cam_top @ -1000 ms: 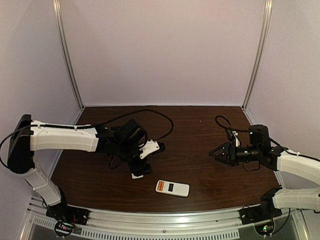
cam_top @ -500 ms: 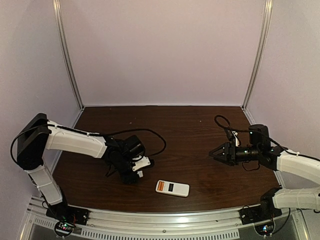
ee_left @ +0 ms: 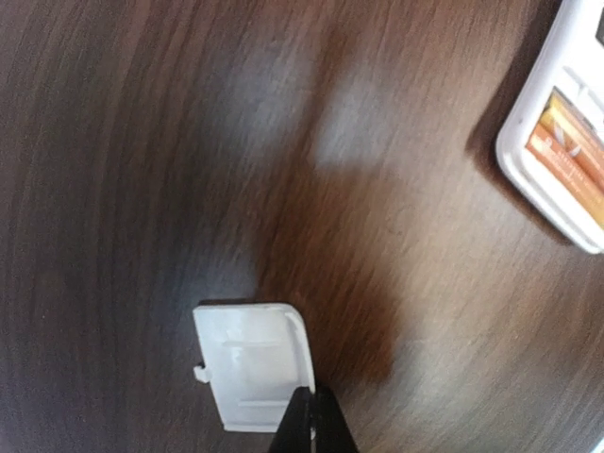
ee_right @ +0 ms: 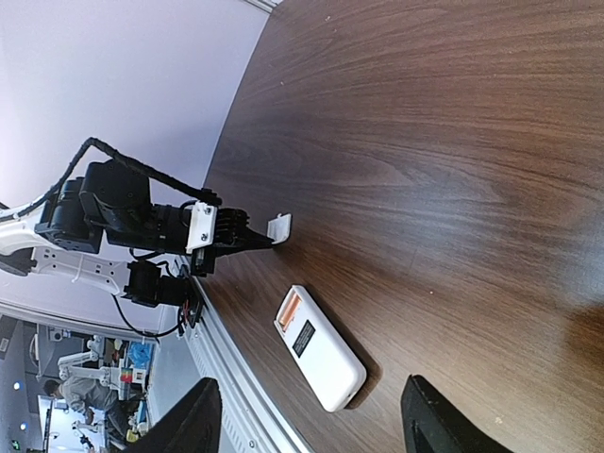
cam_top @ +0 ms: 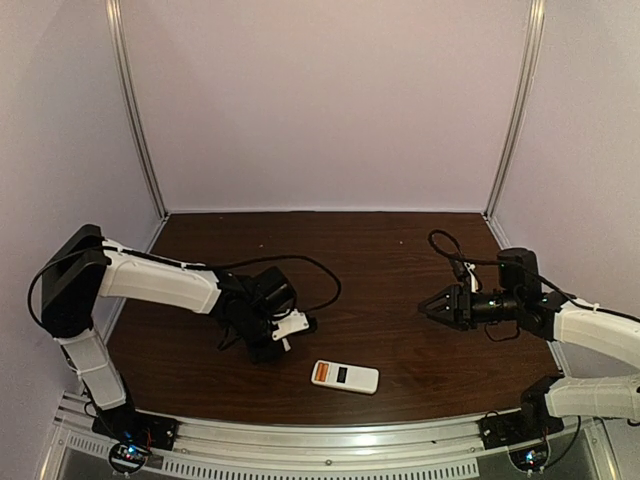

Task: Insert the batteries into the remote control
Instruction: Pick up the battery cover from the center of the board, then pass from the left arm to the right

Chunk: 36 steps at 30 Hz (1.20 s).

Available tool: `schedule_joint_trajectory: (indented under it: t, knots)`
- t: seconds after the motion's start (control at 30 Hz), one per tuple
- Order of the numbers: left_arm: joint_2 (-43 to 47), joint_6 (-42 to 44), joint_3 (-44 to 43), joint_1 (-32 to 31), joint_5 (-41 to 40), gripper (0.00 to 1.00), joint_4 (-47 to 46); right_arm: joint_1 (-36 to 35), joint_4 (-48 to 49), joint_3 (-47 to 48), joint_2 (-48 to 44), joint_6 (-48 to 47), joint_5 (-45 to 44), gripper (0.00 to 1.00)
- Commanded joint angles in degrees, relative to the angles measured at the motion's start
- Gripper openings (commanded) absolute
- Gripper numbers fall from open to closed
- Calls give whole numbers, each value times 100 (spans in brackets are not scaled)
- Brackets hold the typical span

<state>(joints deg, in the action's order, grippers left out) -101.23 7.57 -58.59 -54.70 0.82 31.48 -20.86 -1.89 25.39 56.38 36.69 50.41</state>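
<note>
At the left, the left gripper (ee_left: 311, 422) is pinched tight on one edge of a small white square plastic cover (ee_left: 253, 360). The right wrist view shows the cover lying nearly flat on the dark brown wooden table (cam_top: 400, 260), probably ready to be carried to the compartment. Just to its right, near the table's front edge, lies the flat white rectangular remote control (cam_top: 345, 376), back up. The top view gives only an orange patch there, but the left wrist view shows two orange cylindrical batteries (ee_left: 569, 142) seated side by side in its slot. Far right, the right gripper (cam_top: 432, 308) hovers with jaws spread, holding nothing, apparently waiting clear.
</note>
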Motion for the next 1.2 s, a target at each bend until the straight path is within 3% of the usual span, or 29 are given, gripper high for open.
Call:
schedule_joint_trajectory:
  t: [0.0, 0.13, 0.3, 0.53, 0.77, 1.17]
  knots:
    - [51, 17, -116, 29, 591, 0, -34, -35, 165, 233, -48, -127, 66, 64]
    - [896, -197, -297, 95, 1855, 0, -331, -136, 548, 346, 26, -139, 140, 59]
    - [1985, -946, -476, 112, 3917, 0, -1488, -493, 1621, 550, 170, 113, 455, 58]
    - [2516, -2188, -627, 100, 5512, 0, -3386, -1577, 1975, 1545, 186, -447, 586, 54]
    - [2733, -3173, -578, 40, 6176, 0, -4827, -2263, 2255, 2328, 306, -642, 820, 54]
    - [2555, -3658, -558, -155, 6385, 0, -5444, -3406, 2257, 3277, 1077, -1006, 780, 50]
